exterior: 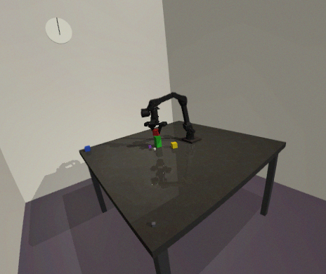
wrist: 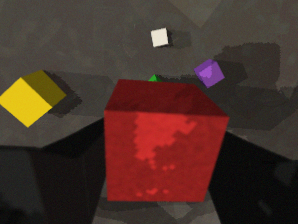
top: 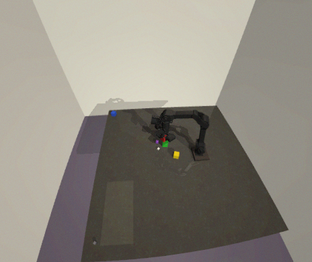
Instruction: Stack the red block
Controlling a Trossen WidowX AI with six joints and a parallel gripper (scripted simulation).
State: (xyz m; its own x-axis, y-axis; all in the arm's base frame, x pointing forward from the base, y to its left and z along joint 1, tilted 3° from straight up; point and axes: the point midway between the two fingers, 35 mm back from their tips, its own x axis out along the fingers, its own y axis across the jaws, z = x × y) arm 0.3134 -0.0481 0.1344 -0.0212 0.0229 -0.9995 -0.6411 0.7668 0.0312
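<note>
My gripper (top: 165,136) (exterior: 156,128) (wrist: 154,122) points down and is shut on the red block (top: 163,139) (exterior: 156,132) (wrist: 160,155), one finger on each side of it. The green tower (top: 165,144) (exterior: 158,142) (wrist: 155,78) stands upright on the table. In the exterior view the red block appears right above the tower's top, a little to its left. I cannot tell if they touch. In the wrist view the red block hides nearly all of the tower; only a small green corner shows past its far edge.
A yellow block (top: 176,155) (exterior: 174,145) (wrist: 25,102) lies between the tower and the arm's base. A small purple cube (top: 157,142) (exterior: 150,147) (wrist: 209,73) and a white cube (top: 158,148) (exterior: 154,149) (wrist: 159,37) lie close to the tower. A blue block (top: 113,113) (exterior: 87,148) sits at a far table corner.
</note>
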